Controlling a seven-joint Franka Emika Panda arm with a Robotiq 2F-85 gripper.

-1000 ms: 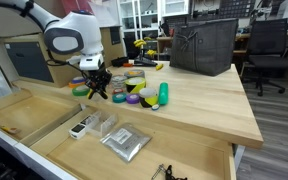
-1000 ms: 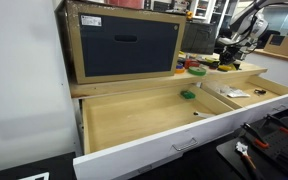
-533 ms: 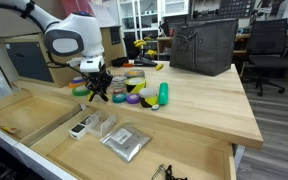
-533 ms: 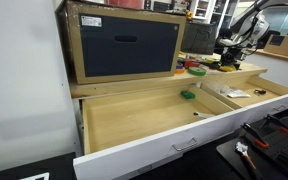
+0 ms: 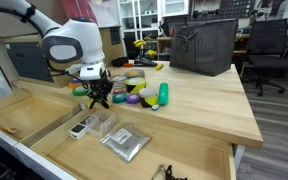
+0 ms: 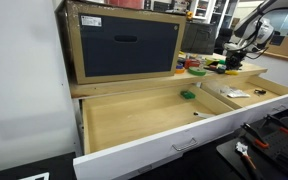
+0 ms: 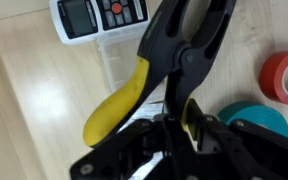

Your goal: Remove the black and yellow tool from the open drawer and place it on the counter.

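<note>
My gripper (image 5: 98,96) is clenched on the black and yellow tool (image 7: 179,50), held at the counter (image 5: 199,108) edge beside tape rolls (image 5: 136,97), near the open drawer (image 5: 34,118).

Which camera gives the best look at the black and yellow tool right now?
The wrist view: the black and yellow tool fills the frame, yellow handle clear, clamped in the gripper. In an exterior view it is a small dark shape; where the arm is far off, too small to tell.
</note>
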